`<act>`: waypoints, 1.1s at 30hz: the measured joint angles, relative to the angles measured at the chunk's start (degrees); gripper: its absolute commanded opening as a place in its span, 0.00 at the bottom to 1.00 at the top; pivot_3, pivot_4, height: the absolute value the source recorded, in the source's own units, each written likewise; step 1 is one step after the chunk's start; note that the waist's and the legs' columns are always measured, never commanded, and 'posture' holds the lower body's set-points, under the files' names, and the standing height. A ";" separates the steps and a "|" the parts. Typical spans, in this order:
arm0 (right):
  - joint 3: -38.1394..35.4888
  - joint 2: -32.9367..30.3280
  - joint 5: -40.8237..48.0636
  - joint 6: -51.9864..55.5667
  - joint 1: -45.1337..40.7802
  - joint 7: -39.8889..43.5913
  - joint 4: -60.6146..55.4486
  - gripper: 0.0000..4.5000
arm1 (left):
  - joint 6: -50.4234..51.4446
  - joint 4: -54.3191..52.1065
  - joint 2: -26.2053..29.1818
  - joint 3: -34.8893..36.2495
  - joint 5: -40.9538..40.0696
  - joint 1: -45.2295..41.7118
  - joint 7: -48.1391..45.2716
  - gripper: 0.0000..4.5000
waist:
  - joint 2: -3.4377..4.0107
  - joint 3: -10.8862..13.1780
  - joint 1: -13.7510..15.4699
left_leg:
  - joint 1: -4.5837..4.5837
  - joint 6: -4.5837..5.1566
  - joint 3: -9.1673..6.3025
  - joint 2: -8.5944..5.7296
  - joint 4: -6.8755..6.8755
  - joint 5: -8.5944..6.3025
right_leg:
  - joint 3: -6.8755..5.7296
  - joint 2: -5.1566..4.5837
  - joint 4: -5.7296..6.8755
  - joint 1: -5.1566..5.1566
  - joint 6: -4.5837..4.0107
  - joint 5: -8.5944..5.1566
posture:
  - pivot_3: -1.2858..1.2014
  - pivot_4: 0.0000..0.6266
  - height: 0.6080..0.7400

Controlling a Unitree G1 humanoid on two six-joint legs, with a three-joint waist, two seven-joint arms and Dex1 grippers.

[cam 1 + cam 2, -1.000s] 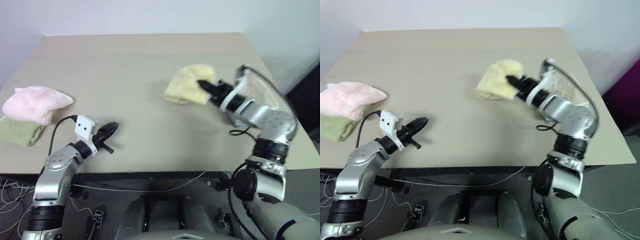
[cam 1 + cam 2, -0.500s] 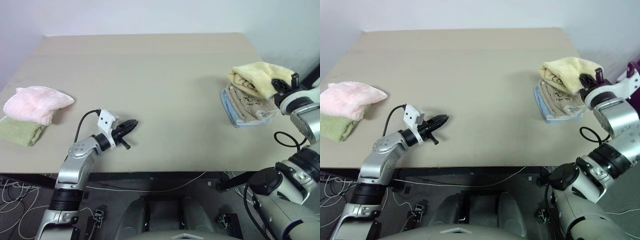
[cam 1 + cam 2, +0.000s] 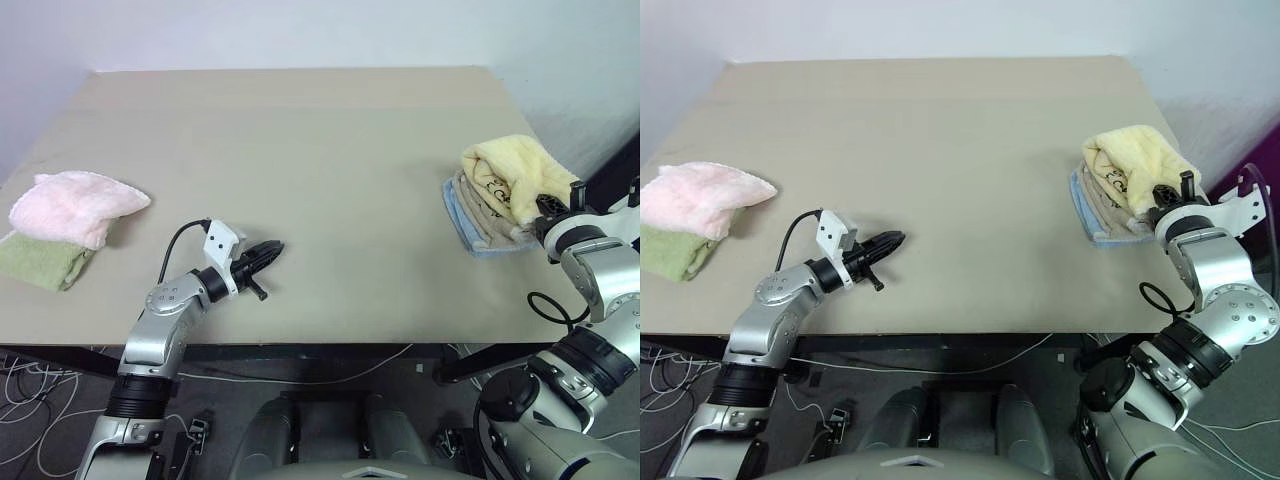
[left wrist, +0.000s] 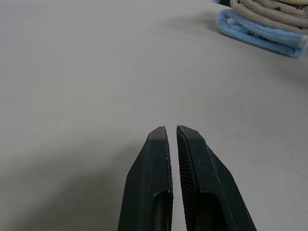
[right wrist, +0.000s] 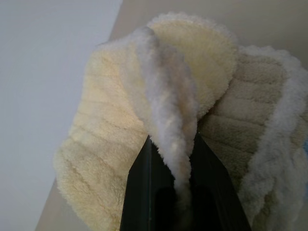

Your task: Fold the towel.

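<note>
At the table's right edge, the soft, light pale yellow terry-cloth towel (image 3: 512,174) drapes limply; the right gripper (image 5: 179,159) pinches its whitish hem, the best hold. The left gripper (image 4: 172,137) is closed, empty.

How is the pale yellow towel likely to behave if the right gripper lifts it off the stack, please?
Probably floppy: the yellow towel already drapes in soft folds over the beige towel where the right gripper pinches its fluffy hem. It looks light, so it should lift easily. Its terry pile may cling, perhaps dragging the stack beneath.
</note>
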 measured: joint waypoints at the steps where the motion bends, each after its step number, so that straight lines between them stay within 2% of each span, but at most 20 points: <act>1: 0.37 -0.01 0.36 -0.54 0.19 -0.15 0.05 0.06 | 0.00 -0.04 -0.02 0.00 0.04 0.14 0.05 0.08 | 0.00 0.00 -0.03 | 0.00 0.00 0.00 0.00 0.00 0.00 | 0.00 0.00 0.00 0.00 0.00 0.00 | 0.52 0.24 1.00; 4: 1.40 -0.12 2.05 -2.55 0.69 -0.29 0.20 0.25 | 0.01 -0.15 -0.07 0.01 0.08 0.62 0.13 0.08 | 0.00 0.00 -0.02 | 0.00 0.00 0.00 0.00 0.00 0.00 | -0.01 0.01 0.00 0.00 0.00 0.00 | 0.52 0.24 1.00; 14: 3.99 -2.76 8.33 -8.30 2.90 -0.49 0.19 0.99 | 0.06 -0.47 -0.07 0.07 0.07 0.89 0.47 0.08 | 0.00 0.00 0.06 | 0.00 0.01 0.00 0.00 0.01 0.00 | 0.00 0.00 -0.01 0.02 0.00 0.00 | 0.52 0.24 1.00; 18: 5.96 -7.09 6.67 -9.92 5.53 0.30 -0.04 0.99 | 0.07 -0.43 -0.09 0.06 0.06 0.86 0.29 0.08 | 0.00 0.00 0.12 | 0.01 0.01 0.00 0.00 0.02 -0.01 | 0.00 0.00 -0.02 0.03 0.00 0.00 | 0.52 0.24 1.00; 24: 12.37 -18.13 -3.62 -11.50 10.71 9.92 -1.55 0.99 | -0.54 3.24 -0.67 0.36 0.69 -1.77 1.13 0.08 | 0.02 0.01 0.04 | 0.09 0.03 0.01 0.03 0.03 -0.01 | -0.04 0.07 -0.04 0.11 0.01 -0.01 | 0.52 0.24 1.00; 28: 24.10 -26.36 -16.19 -14.11 15.06 22.47 -6.82 0.99 | -3.76 7.05 -1.14 1.07 2.84 -4.30 4.76 0.08 | 0.03 0.00 -0.21 | 0.12 0.04 0.04 0.07 0.04 -0.02 | -0.02 0.11 -0.04 0.11 0.02 -0.02 | 0.52 0.24 1.00; 33: 37.35 -28.41 -27.29 -20.50 15.75 36.46 -11.96 0.99 | -6.55 10.30 -0.85 4.57 3.76 -4.93 8.39 0.08 | 0.01 0.02 0.09 | 0.11 0.04 0.02 0.06 0.07 -0.02 | -0.03 0.09 -0.05 0.11 0.03 -0.02 | 0.52 0.24 1.00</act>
